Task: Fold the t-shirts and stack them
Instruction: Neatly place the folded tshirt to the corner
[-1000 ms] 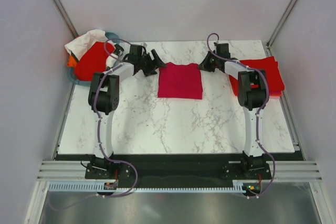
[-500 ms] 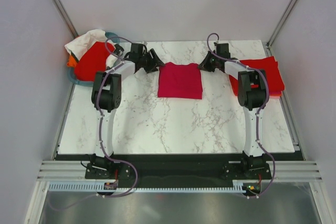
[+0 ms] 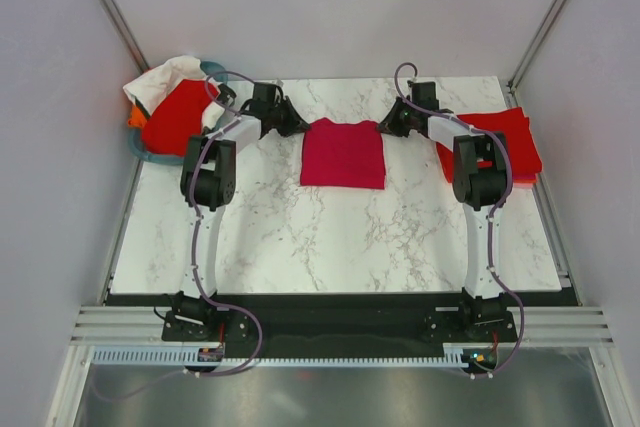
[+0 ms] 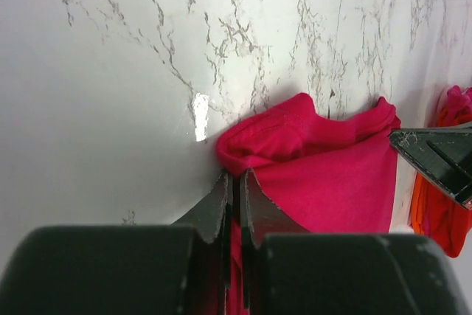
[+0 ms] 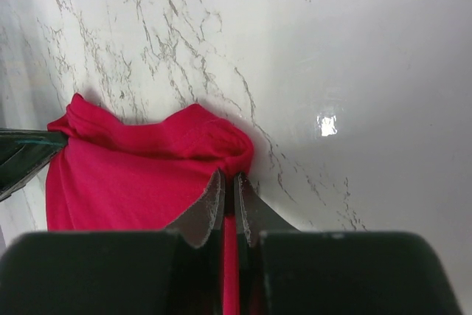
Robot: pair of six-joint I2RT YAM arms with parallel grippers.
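Folded t-shirt on table centre, shirt stack right, basket far left.

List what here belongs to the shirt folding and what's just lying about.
Job in hand:
crimson-pink t-shirt, pinched at its far corners by the left gripper and right gripper
folded red t-shirts, right edge
red t-shirt, far left

Lying about:
teal basket
white cloth

Left gripper clamps the crimson t-shirt; right gripper too.
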